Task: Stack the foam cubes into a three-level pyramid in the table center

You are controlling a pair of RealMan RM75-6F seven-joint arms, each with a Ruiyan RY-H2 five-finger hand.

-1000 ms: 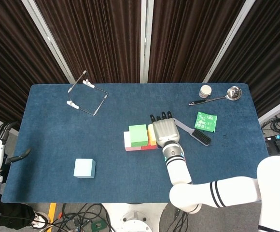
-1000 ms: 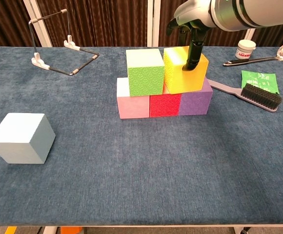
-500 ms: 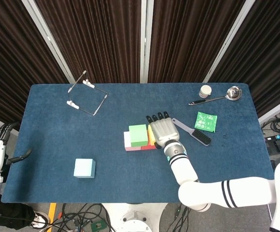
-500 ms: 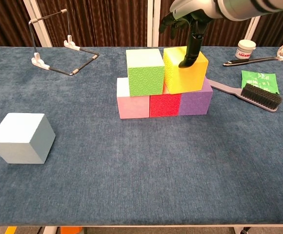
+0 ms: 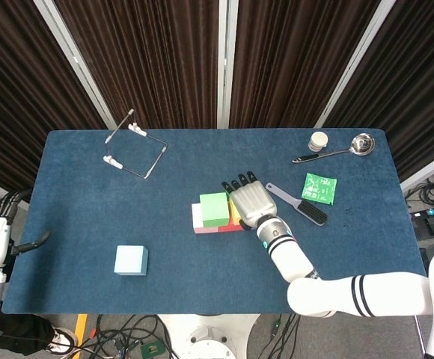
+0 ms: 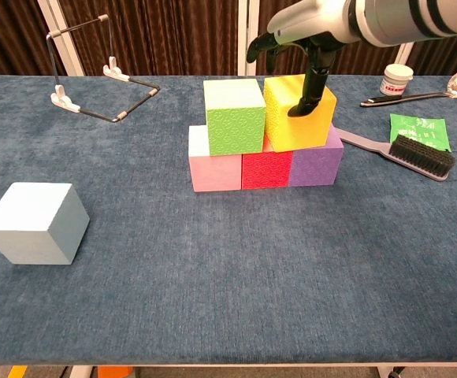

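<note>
At the far left edge of the head view, the white left hand (image 5: 31,242) shows at the table's side, its thumb apart from its dark fingers and reaching out over the table. The dark blue table (image 6: 236,283) fills both views.

Well to the left of the right hand's fingers, near the front of the table, a light blue foam cube (image 6: 35,223) sits alone. At the far left back stands a bent wire stand (image 6: 94,94) with white clips.

In the middle of the table is the stack. The bottom row holds a pink cube (image 6: 214,169), a red cube (image 6: 265,169) and a purple cube (image 6: 317,163), side by side and touching. On top of them sit a green cube (image 6: 235,116) and a yellow cube (image 6: 298,113), also touching each other.

The right hand (image 6: 298,31) hovers above the yellow cube, its fingers apart and pointing down, holding nothing. One dark finger (image 6: 310,88) reaches down to the yellow cube's top face and appears to touch it; the other fingers hang over the cube's back edge. The green cube lies just left of the fingers.

Right of the fingers, a brush (image 6: 417,151) with black bristles lies on the table, its grey handle reaching to the purple cube. Beyond it lies a green packet (image 6: 417,126). At the back right are a small white jar (image 6: 397,79) and a metal ladle (image 6: 425,90).
</note>
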